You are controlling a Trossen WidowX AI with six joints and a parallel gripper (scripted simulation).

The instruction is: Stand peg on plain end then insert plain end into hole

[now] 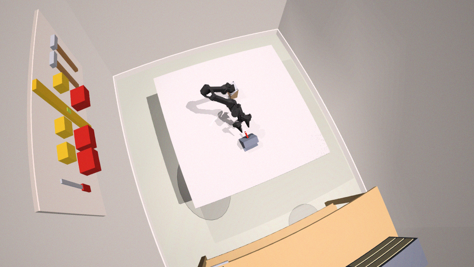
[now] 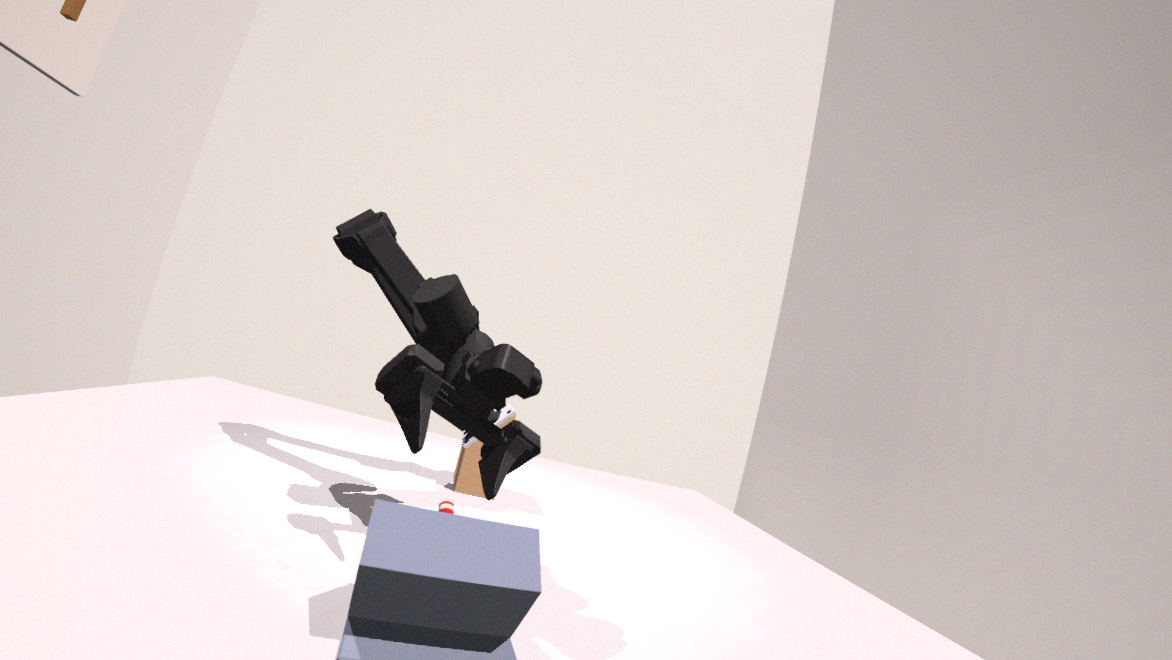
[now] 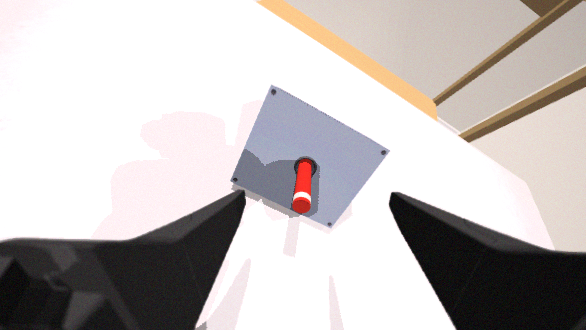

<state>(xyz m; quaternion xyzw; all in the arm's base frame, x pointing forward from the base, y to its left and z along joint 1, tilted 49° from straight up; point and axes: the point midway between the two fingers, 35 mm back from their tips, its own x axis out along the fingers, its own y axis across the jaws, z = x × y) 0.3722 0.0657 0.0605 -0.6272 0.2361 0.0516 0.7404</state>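
The red peg [image 1: 247,135] [image 2: 446,509] [image 3: 303,181] stands in the hole of the grey-blue sloped panel [image 1: 250,141] [image 2: 451,542] [image 3: 325,135]. Its white-banded end sticks out of the face toward the arm, and its plain end is hidden in the hole. How deep it sits cannot be seen. My gripper [image 1: 245,129] [image 2: 453,473] [image 3: 315,197] is open and empty. Its fingertips are spread wide, back from the peg's banded end and not touching it; the peg shows between them in the wrist view.
The panel block stands on the white table [image 1: 212,165] [image 2: 705,573] [image 3: 100,60]. A tan block [image 1: 234,94] [image 2: 469,468] stands by the arm's base. A wooden bench [image 1: 298,245] lies beyond the table's edge, and a board with blocks and tools [image 1: 49,198] hangs at the left.
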